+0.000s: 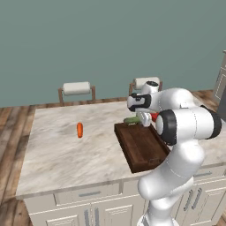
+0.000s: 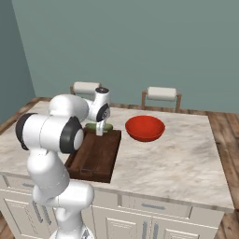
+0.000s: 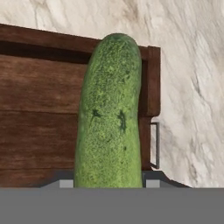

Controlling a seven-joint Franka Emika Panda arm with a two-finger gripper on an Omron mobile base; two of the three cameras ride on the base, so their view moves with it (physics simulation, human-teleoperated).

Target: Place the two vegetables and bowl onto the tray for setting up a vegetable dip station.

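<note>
- End effector [image 2: 100, 132] hangs over the far end of the tray [image 1: 142, 148], its jaws set partway in and closed on the cucumber [image 3: 109, 118]; in the hand view the green body runs straight up between the two finger tips, filling the gap between them.
- Directly below the end effector in that view lies the dark wood of the tray, with a raised edge and a small metal handle [image 3: 154, 144] just beside the cucumber.
- Whether the cucumber already touches the tray floor I cannot tell (from the base views it looks to sit low, near the tray's far rim).
- Step in hand, as I judge it: setting the first vegetable onto the tray.
- Next move calls for lowering until the cucumber rests inside the rim, then widening the jaws and lifting clear.
- Carrot [image 1: 80, 129] lies on the counter [image 1: 57, 150], well apart from the end effector on its left.
- Bowl [image 2: 145, 128] sits on the counter near the end effector on its right, just beyond the tray; both wait to be fetched.
</note>
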